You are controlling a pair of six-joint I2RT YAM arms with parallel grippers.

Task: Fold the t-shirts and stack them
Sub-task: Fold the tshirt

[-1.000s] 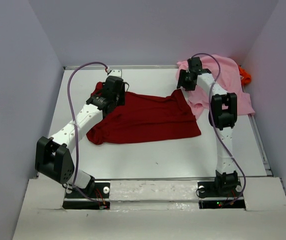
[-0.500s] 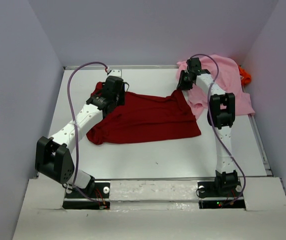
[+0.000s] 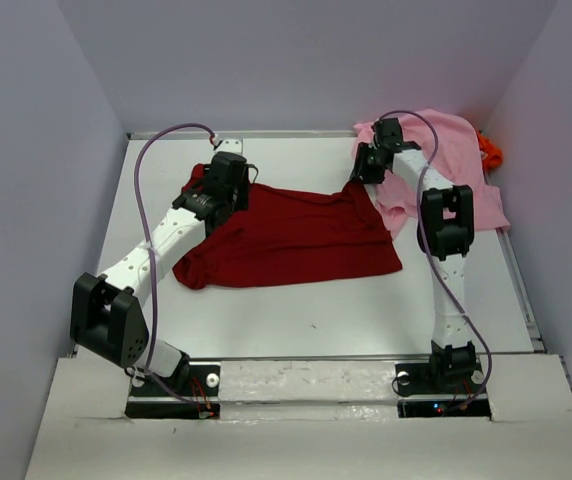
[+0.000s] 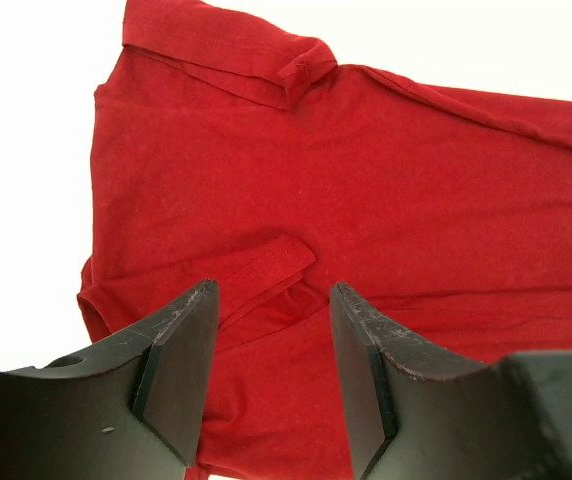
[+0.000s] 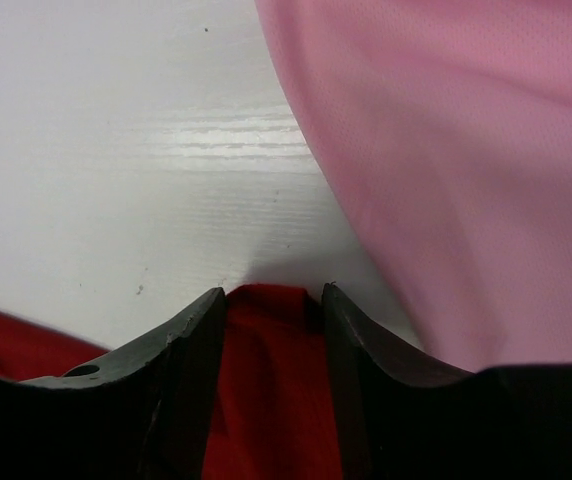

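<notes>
There's the dark red shirt [image 3: 296, 240], lying partly folded across the middle of the table [image 3: 316, 310], long axis running left to right. The left gripper [image 4: 271, 292] hangs over its far left corner, jaws apart, holding nothing. The right gripper [image 5: 271, 293] is at the far right corner with red cloth between its fingers; pinched or loose, I cannot tell. The pink shirt [image 3: 456, 135] lies just beyond.

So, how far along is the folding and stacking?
Nothing is fully folded or stacked. The dark red t-shirt lies with its near side folded in; the left hand is open over it, and its far right corner sits between the fingers of the right hand. The pink t-shirt and orange t-shirt lie heaped at the back right.
</notes>
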